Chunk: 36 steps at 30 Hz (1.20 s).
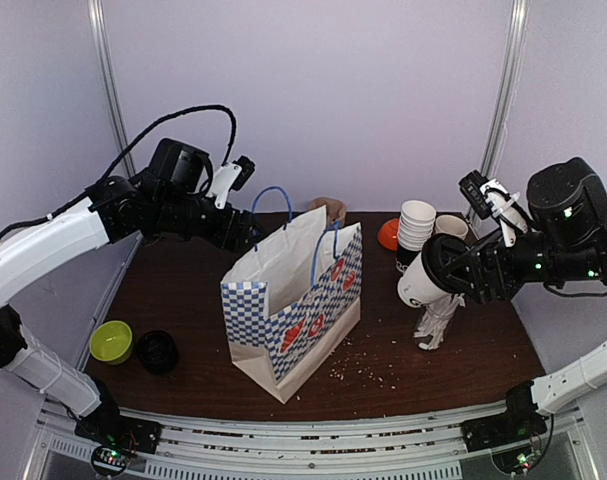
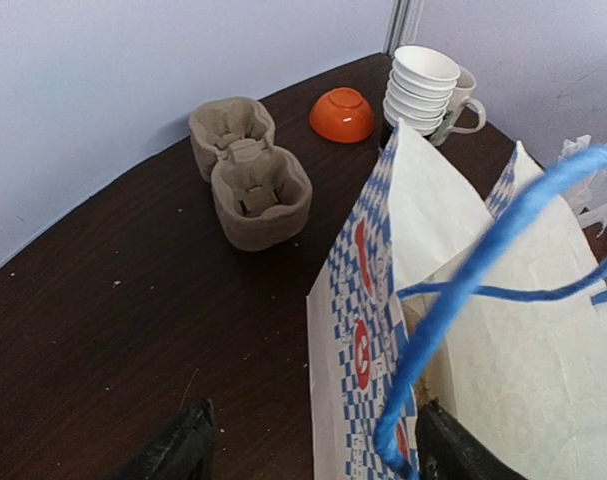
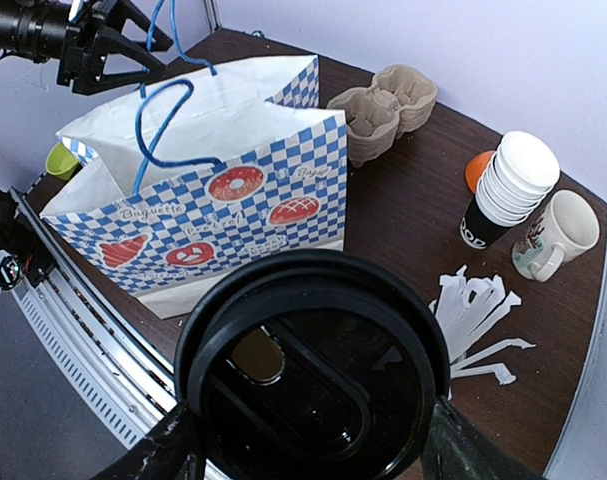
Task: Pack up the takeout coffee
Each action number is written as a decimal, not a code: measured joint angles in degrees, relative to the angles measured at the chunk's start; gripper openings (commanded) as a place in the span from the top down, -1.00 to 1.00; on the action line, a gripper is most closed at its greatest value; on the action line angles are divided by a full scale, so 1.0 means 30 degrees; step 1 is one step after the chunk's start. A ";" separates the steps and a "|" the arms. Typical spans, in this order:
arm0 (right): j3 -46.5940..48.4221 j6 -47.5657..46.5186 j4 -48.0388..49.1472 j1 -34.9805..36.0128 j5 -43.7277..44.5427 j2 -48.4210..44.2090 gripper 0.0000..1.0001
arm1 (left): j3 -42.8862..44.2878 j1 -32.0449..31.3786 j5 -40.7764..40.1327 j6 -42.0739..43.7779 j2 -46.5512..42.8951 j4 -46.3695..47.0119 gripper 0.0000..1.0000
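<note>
We are holding the one takeout coffee cup (image 3: pixel 313 360) in the right gripper (image 3: pixel 313 445), jaws clamped on its sides, right of the checked paper bag (image 3: pixel 223 200). We are judging it light and crushable, so a mid-wall grip suits it best. The left gripper (image 2: pixel 318 455) is straddling one blue handle (image 2: pixel 483 270), jaws apart. Beyond the bag, one two-hole carrier tray (image 2: pixel 251 170) is lying.

A blue-and-white checked, blue-handled paper bag (image 1: pixel 293 320) stands open in the middle of the dark brown bench (image 1: pixel 183 280), with crumbs scattered just to its right. At the back right an upturned orange bowl (image 1: pixel 388 234), a stack of white cups (image 1: pixel 416 222) and a mug (image 1: pixel 450 227) sit close together, and a bunch of white wrapped straws (image 1: pixel 435 325) is nearer the front. A green bowl (image 1: pixel 111 341) and a black ridged round thing (image 1: pixel 157 352) sit side by side at the near left.
</note>
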 measured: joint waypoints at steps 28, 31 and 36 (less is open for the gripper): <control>0.6324 -0.5056 0.3665 -0.2550 0.2535 0.4816 -0.21 | 0.1020 -0.1158 0.1195 0.2550 0.0044 0.1224 1.00; 0.6433 -0.5530 0.4291 -0.2871 0.2382 0.5107 -0.21 | 0.2040 -0.1392 -0.0430 0.3534 -0.0328 0.0984 1.00; 0.5967 -0.5807 0.5428 -0.3067 0.1996 0.5093 -0.21 | 0.2783 -0.2302 -0.2310 0.5151 -0.1086 0.0984 1.00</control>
